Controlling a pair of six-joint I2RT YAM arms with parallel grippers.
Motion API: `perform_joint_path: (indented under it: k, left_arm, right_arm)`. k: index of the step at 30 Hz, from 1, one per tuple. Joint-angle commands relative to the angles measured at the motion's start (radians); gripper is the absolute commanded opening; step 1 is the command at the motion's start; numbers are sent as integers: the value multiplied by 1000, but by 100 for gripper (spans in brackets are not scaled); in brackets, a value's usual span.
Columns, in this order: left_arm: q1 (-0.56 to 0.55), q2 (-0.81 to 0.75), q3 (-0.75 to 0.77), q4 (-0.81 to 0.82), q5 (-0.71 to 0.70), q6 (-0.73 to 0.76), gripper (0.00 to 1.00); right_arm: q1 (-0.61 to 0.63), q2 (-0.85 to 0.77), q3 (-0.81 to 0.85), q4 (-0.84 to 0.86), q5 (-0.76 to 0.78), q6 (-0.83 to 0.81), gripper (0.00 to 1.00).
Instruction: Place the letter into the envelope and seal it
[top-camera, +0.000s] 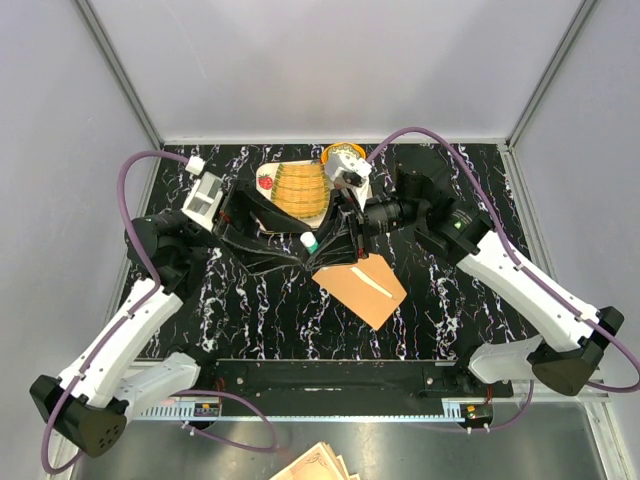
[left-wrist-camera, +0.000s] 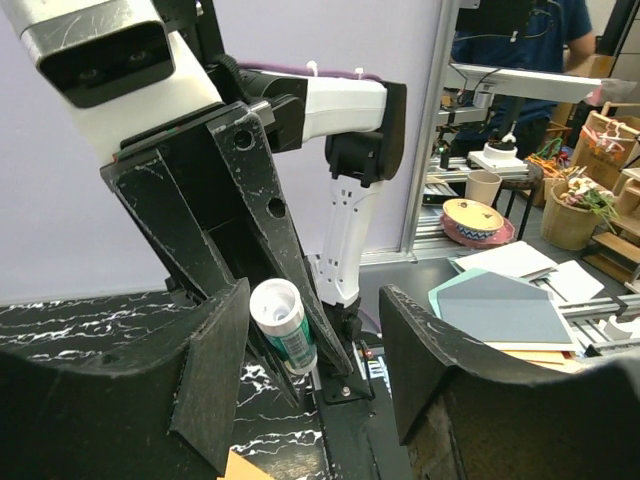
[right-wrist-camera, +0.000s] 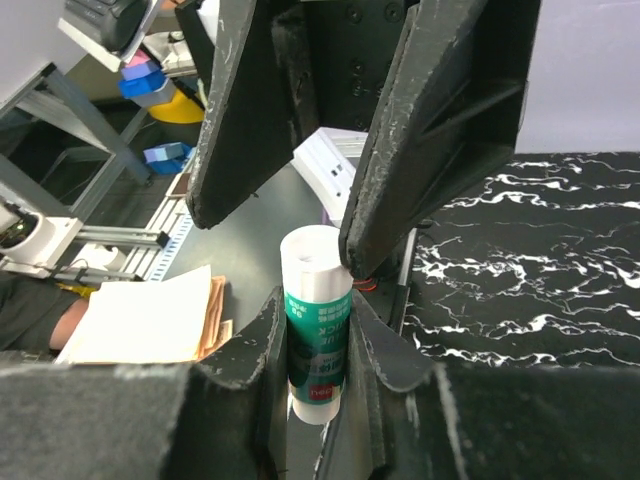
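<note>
**Two robot arms meet over the middle of the black marbled surface (top-camera: 250, 310), with a single glue stick (right-wrist-camera: 316, 275) between them.** The right fingers (right-wrist-camera: 255, 385) are clamped on the stick's green-labelled barrel and point its white end toward the other arm. The left fingers (left-wrist-camera: 210, 380) stand apart on either side of that white end. One of them seems to touch it, but neither wrist view shows a firm grip.

The envelope (top-camera: 360, 290), orange-tan, lies flat on the surface. It sits just beside the meeting point, toward the near edge and to the right. Its long axis runs on a diagonal, from the corner closest to the fingers away toward the near right. A thin white strip (top-camera: 370, 283) lies along the same line on its upper face. The right arm, which carries the stick, appears the nearer of the two. The letter does not show as a separate sheet on the surface, and whether it is inside the envelope cannot be told.

The count is two arms, one glue stick, one envelope on the marbled surface, and one ornate-edged paper stack (top-camera: 315, 465) beyond the near edge, with more envelopes in it. Sealing looks to be the step in hand. It likely turns on bringing the stick down and rightward along that diagonal.
</note>
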Motion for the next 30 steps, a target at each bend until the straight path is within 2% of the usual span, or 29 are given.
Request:
perform_joint_path:
  k: [1, 6, 9, 12, 15, 19, 20, 22, 23, 24, 25, 28, 29, 30]
  left_arm:
    - [-20, 5, 10, 109, 33, -12, 56]
    - [-32, 12, 9, 106, 27, -20, 52]
    - [-43, 9, -2, 92, 9, -11, 56]
    - [-47, 16, -6, 92, 1, -17, 56]
    - [-47, 22, -2, 104, 1, -27, 49]
    - [-47, 26, -5, 97, -5, -37, 27]
    - [-47, 22, -9, 80, -8, -37, 15]
    - [-46, 9, -13, -12, -37, -11, 5]
    - [-46, -10, -11, -69, -56, 15, 0]
    - [-46, -20, -7, -122, -100, 72, 0]
    - [-44, -30, 10, -241, -126, 100, 0]
    - [-44, -50, 58, -487, -293, 190, 0]
    - [-44, -58, 67, -533, -404, 195, 0]
    - [-44, -64, 75, -582, -475, 187, 0]
  right_arm:
    - [10, 19, 24, 55, -59, 30, 0]
    - [11, 19, 20, 73, -65, 40, 0]
    - [11, 21, 26, 73, -72, 44, 0]
    - [16, 22, 26, 75, -75, 40, 0]
    - [17, 24, 26, 73, -72, 41, 0]
    - [17, 21, 24, 78, -56, 40, 0]
    - [17, 19, 24, 79, -37, 41, 0]
    - [17, 10, 23, 78, -11, 38, 0]
    - [17, 7, 20, 76, 36, 32, 0]
    - [17, 5, 21, 56, 68, 26, 0]
    - [17, 1, 24, 38, 108, -5, 0]
    - [17, 5, 50, -48, 372, -63, 0]
    - [17, 5, 62, -66, 520, -77, 0]
    - [16, 5, 66, -65, 600, -89, 0]
